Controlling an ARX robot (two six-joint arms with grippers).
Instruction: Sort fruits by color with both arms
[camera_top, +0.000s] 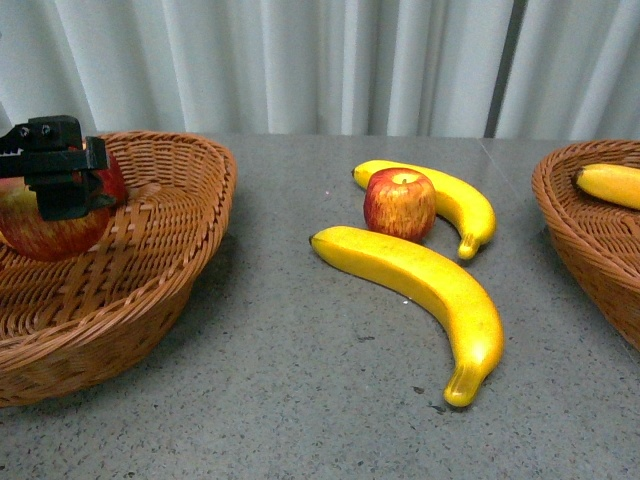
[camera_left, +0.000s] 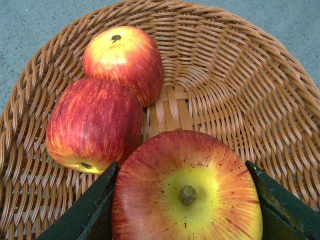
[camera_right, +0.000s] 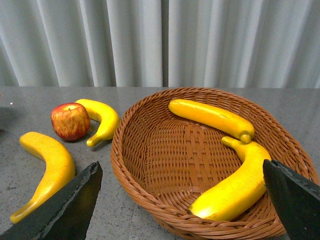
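My left gripper (camera_left: 186, 212) is clamped on a red apple (camera_left: 187, 170), one dark jaw at each flank along the bottom edge of the left wrist picture, stem facing the camera. The jaws sit across its widest part, which I judge right: the skin is glossy and likely slick, the body round and firm, so a grip higher or lower could let it squirt out. It seems light enough for a moderate squeeze.

Behind it, at upper left, two more apples (camera_left: 107, 95) lie touching each other on the weave of the left basket (camera_left: 240, 90). I cannot tell whether my apple rests on the floor or hangs just above it.

My right gripper (camera_right: 180, 200) is spread wide with nothing in it, over the near rim of the right basket (camera_right: 131, 165), where two bananas (camera_right: 210, 117) lie.

At centre of the front view, on the grey table (camera_top: 280, 390), a loose apple (camera_top: 399, 204) stands between a far banana (camera_top: 455, 200) and a longer near banana (camera_top: 420, 285). I would take each banana mid-length, across its narrow width, so it balances.
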